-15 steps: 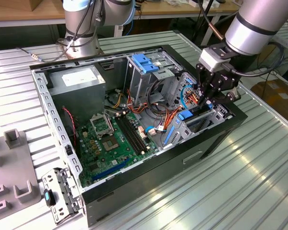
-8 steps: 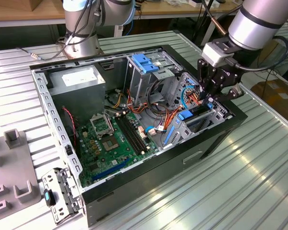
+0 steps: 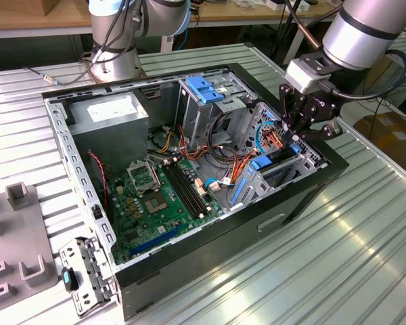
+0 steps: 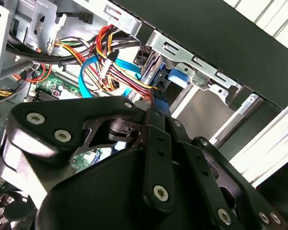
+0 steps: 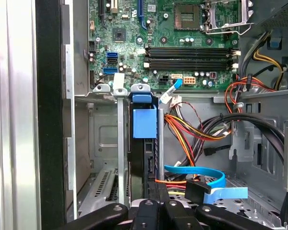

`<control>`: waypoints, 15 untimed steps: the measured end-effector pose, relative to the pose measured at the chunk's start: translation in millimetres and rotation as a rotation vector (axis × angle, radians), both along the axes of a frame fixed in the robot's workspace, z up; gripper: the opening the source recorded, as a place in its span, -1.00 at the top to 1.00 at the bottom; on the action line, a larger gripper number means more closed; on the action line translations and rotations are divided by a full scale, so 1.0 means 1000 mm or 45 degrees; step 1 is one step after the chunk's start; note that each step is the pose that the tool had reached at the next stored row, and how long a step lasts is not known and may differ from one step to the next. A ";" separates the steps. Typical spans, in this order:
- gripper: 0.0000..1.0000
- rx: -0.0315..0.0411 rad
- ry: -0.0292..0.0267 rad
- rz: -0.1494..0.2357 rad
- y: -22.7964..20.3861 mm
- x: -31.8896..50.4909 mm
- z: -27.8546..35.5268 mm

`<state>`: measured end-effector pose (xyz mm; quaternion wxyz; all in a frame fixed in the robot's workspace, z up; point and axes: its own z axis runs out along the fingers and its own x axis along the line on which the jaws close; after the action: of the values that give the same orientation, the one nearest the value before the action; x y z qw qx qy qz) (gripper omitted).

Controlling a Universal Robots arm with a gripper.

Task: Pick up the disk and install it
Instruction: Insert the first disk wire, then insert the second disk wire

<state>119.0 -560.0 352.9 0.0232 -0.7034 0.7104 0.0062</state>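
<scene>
The gripper's (image 5: pixel 156 211) black linkage arms are sitting closest to the lens in both wrist views, bolted plates with round screw heads, converging on a dark, narrow edge that is standing on end in a bay of the computer case (image 3: pixel 304 193). That edge is reading as the disk (image 5: pixel 143 148): a slim slab with a blue plastic carrier, its blue tab (image 5: pixel 144 123) facing up the slot in the first wrist view, a matching blue piece (image 4: pixel 175 77) showing past the fingers in the second wrist view. The fingers are looking drawn together beside the disk's near edge, though the contact itself is hiding behind the linkage, so I am judging them shut beside it, not seeing it outright. The disk is sitting partway down between the bay's sheet-metal rails (image 5: pixel 121 143), presumably held edge-on by those guides. In the exterior view the gripper (image 3: pixel 304 128) is hanging over the bay at the case's end toward that view's right. Around it: bundled red, yellow and orange wires (image 5: pixel 192 132), a flat blue ribbon cable (image 5: pixel 206 184) looping just beside the slot, close enough to snag. Farther out, the green circuit board (image 3: pixel 159 203), a grey box (image 3: pixel 111 112) with a white sticker, and a ribbed metal table (image 3: pixel 338 264) under the case.
</scene>
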 end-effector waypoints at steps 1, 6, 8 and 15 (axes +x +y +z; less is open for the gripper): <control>0.79 0.0000 0.0000 0.000 0.0000 0.0001 0.0000; 0.79 0.0011 0.0000 0.000 0.0000 0.0006 0.0000; 0.79 0.0012 0.0000 0.000 0.0000 0.0007 0.0000; 0.79 0.0017 0.0000 0.000 0.0000 0.0010 0.0000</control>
<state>119.9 -560.1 352.9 0.0237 -0.7033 0.7104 0.0067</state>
